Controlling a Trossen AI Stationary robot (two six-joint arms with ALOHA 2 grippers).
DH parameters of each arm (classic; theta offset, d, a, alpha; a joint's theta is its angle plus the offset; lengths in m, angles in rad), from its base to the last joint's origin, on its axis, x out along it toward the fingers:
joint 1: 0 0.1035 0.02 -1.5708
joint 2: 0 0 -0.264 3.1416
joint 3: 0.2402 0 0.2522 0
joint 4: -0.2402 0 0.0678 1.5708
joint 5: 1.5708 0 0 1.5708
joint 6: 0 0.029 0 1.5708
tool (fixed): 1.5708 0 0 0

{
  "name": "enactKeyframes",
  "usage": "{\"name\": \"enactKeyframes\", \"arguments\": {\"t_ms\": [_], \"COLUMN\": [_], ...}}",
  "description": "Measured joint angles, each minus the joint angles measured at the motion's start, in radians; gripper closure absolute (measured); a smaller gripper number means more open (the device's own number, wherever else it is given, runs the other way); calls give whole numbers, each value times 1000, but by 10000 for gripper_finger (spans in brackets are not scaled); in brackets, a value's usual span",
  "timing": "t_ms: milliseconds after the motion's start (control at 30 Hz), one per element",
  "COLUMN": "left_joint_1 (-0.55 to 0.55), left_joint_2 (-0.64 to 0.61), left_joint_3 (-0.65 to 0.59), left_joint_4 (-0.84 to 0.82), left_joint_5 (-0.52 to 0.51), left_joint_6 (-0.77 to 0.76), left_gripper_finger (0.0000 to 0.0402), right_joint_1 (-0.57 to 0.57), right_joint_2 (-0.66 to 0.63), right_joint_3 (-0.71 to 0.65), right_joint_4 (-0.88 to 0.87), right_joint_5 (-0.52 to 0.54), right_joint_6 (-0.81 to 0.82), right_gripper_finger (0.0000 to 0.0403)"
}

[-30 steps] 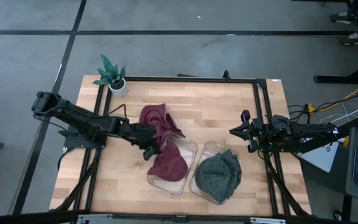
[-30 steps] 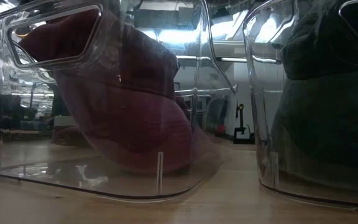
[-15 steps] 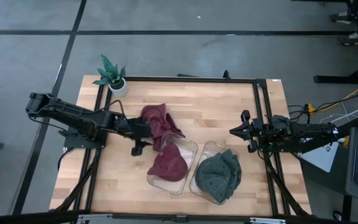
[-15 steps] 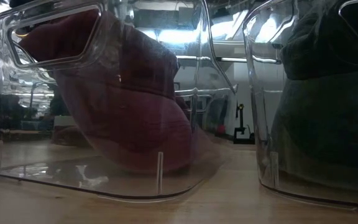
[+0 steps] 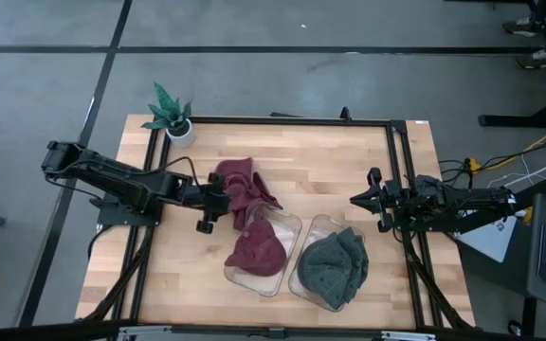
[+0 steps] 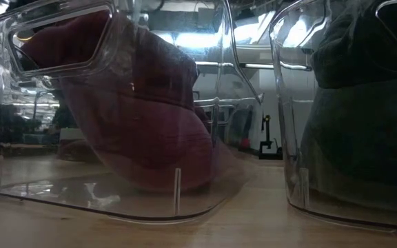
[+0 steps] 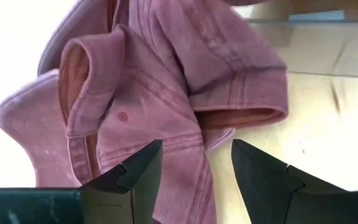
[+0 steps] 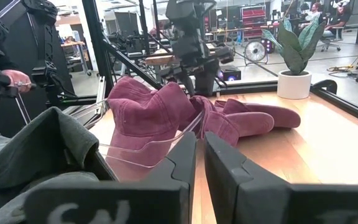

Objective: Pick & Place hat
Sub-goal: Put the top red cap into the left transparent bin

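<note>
High view, hat (image 5: 240,183) beside left pincer (image 5: 209,214)

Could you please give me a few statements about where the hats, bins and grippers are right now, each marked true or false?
1. A maroon hat lies in the left clear bin. True.
2. The dark green hat lies loose on the table. False: it sits in the right clear bin.
3. The left gripper is open, next to the maroon hats on the table. True.
4. The right gripper is shut on the green hat. False: it holds nothing and waits near the table's right edge, fingers nearly together.
5. The potted plant stands between the two bins. False: it stands at the table's far left corner.
</note>
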Motion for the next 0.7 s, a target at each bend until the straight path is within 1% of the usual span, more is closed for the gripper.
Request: {"name": "enactKeyframes", "arguments": {"t_ms": [100, 267, 400, 500, 567, 667, 700], "left_joint_1": [-5, -8, -9, -9, -9, 0, 5], "left_joint_2": [8, 45, 98, 141, 176, 222, 236], "left_joint_3": [-29, -46, -54, -64, -66, -68, -68], "left_joint_4": [43, 43, 56, 104, 119, 148, 161], "left_joint_5": [-4, -6, -31, -34, -63, -140, -151], "left_joint_6": [-4, -3, -3, -3, -3, -3, -2], "left_gripper_finger": [213, 214, 214, 215, 215, 214, 213], "right_joint_1": [0, 0, 0, 0, 0, 0, 0], "right_joint_2": [0, 0, 0, 0, 0, 0, 0], "right_joint_3": [0, 0, 0, 0, 0, 0, 0], "right_joint_4": [0, 0, 0, 0, 0, 0, 0], "right_joint_5": [0, 0, 0, 0, 0, 0, 0], "right_joint_6": [0, 0, 0, 0, 0, 0, 0], "right_gripper_finger": [369, 369, 369, 369, 369, 369, 369]}}
